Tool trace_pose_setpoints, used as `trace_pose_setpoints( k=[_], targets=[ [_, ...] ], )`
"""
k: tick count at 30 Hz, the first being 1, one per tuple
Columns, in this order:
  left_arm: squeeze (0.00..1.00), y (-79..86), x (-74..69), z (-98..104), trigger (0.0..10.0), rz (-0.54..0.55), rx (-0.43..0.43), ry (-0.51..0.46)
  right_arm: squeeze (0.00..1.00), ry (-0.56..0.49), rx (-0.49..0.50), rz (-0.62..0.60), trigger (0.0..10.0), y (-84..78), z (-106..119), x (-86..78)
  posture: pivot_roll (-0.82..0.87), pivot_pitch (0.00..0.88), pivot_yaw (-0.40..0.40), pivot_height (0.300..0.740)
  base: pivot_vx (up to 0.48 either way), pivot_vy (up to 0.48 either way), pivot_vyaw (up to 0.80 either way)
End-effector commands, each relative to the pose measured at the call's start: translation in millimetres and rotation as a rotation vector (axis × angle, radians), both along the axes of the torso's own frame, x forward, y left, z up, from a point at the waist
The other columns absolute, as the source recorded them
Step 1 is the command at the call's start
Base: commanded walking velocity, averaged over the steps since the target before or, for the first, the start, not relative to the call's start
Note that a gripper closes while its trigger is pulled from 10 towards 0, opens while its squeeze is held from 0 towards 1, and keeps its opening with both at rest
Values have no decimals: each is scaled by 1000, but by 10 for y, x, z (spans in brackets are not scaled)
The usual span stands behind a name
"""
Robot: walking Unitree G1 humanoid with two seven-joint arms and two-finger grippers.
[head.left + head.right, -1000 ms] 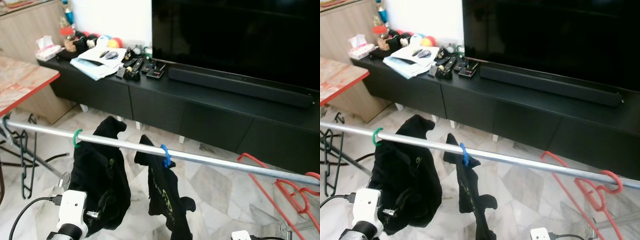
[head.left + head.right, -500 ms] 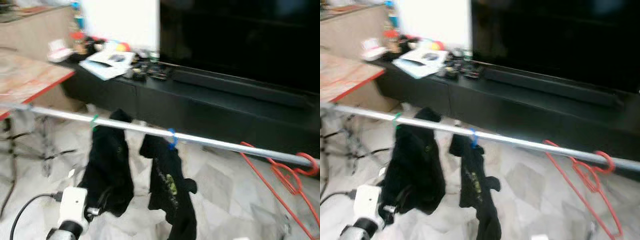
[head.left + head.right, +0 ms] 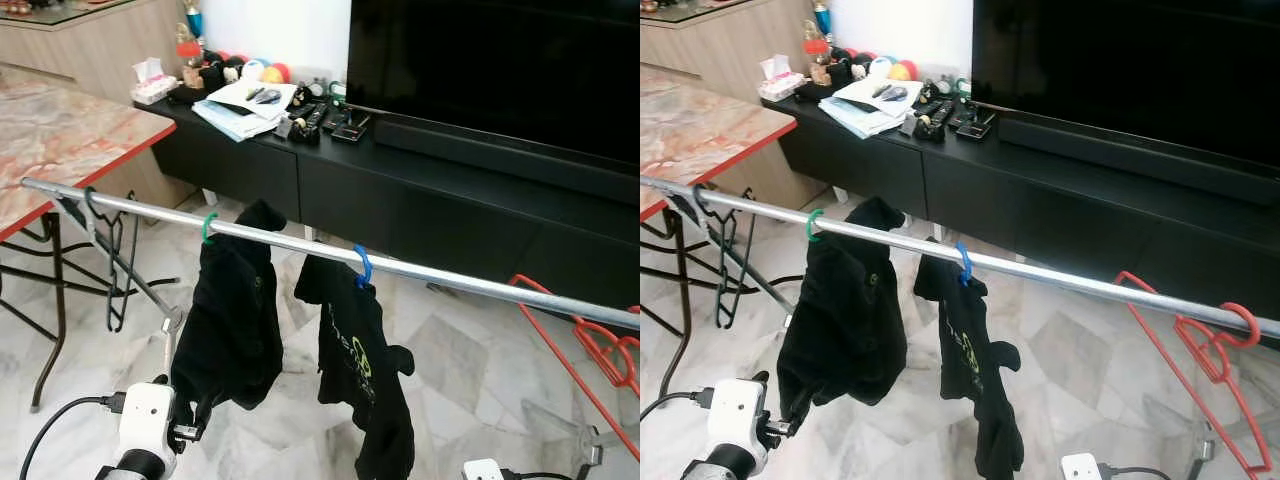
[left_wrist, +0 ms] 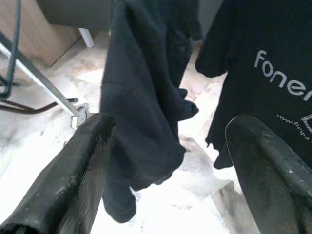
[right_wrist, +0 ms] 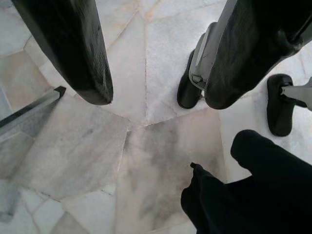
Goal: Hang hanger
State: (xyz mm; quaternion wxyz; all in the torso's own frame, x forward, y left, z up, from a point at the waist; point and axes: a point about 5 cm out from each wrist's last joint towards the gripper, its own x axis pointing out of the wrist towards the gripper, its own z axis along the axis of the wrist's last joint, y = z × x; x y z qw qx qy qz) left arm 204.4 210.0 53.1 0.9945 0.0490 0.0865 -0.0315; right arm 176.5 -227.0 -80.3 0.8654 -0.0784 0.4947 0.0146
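A red hanger [image 3: 1200, 345] is hanging on the silver rail [image 3: 1060, 282] at its far right end, its long axis slanting down toward the marble floor [image 3: 460, 350]. The right hand [image 5: 156, 53], fingers spread and grasping nothing, is pointing floorward nearer to it; the left hand [image 4: 165, 161], also released, is facing two black shirts [image 3: 235, 310].

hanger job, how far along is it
Looks mostly done: two black garments hang on the rail by a green hanger and a blue hanger, and a red hanger is hooked at the right end. Nothing is in hand: both grippers' fingers are open and empty. A black hanger hangs bare.
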Motion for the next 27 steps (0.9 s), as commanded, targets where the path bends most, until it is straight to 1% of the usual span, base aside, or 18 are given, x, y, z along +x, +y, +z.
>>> trace_pose_setpoints(
  k=[1, 5, 7, 13, 19, 25, 27],
  targets=[
    [0, 10, -20, -26, 10000, -2, 11, 16, 0, 29, -2, -9, 10000, -13, -30, -67, 4, 82, 23, 740, 0, 0, -800],
    [0, 7, -20, -28, 10000, -7, 31, 19, 0, 29, -3, -2, 10000, -14, -28, -65, 5, 83, 22, 740, 0, 0, -800],
    [0, 8, -19, -27, 10000, -7, 36, 17, 0, 22, -2, -6, 10000, -14, -26, -62, 5, 83, 22, 740, 0, 0, 0],
    [0, -1, -12, -30, 10000, -5, 34, 16, 0, 9, 4, -12, 10000, -12, -21, -54, 4, 83, 21, 740, 0, -403, 0],
    [0, -4, -9, -27, 10000, -4, 30, 16, 0, 17, 7, -15, 10000, -12, -24, -58, 6, 84, 21, 740, 0, -429, 0],
    [0, -1, -4, -16, 10000, -2, 31, 12, 0, 22, 9, -7, 10000, -7, -26, -60, 5, 85, 23, 740, 0, -401, -757],
    [0, 5, 3, -6, 10000, 8, 28, 6, 0, 13, 8, -5, 10000, -7, -22, -54, 5, 85, 22, 740, 0, 0, 0]
  ],
)
